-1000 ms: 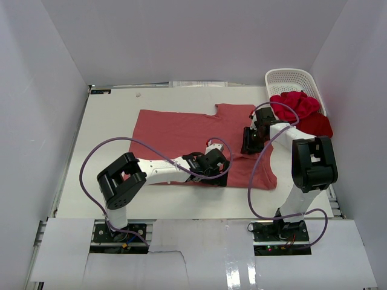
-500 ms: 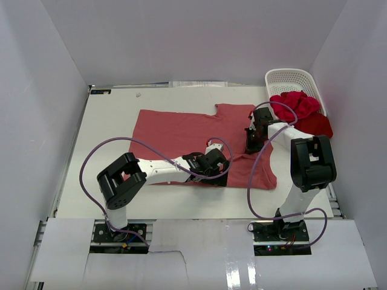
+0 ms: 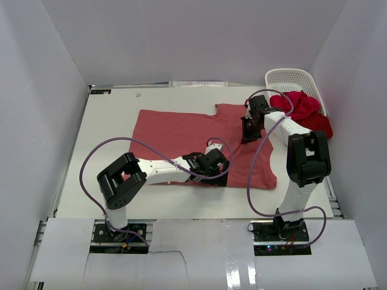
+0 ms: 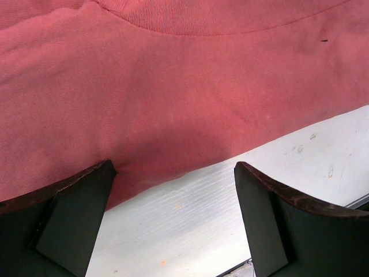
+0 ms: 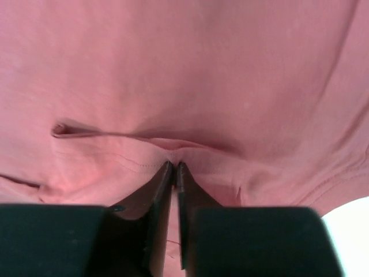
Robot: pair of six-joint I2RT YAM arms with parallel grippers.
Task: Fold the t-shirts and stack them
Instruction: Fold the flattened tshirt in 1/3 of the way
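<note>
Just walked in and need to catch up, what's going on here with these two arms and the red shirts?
A salmon-red shirt lies spread flat on the table. The right gripper has its fingers shut, pinching its cloth on the shirt's right side. The left gripper hangs open over the shirt's near edge, holding nothing. A crimson shirt and a darker red shirt sit crumpled in the white basket.

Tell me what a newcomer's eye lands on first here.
A salmon-red t-shirt lies spread flat mid-table. The right gripper is shut, pinching a fold of it, while the left gripper hangs open over its near hem. More red shirts heap in the white basket, far right.
</note>
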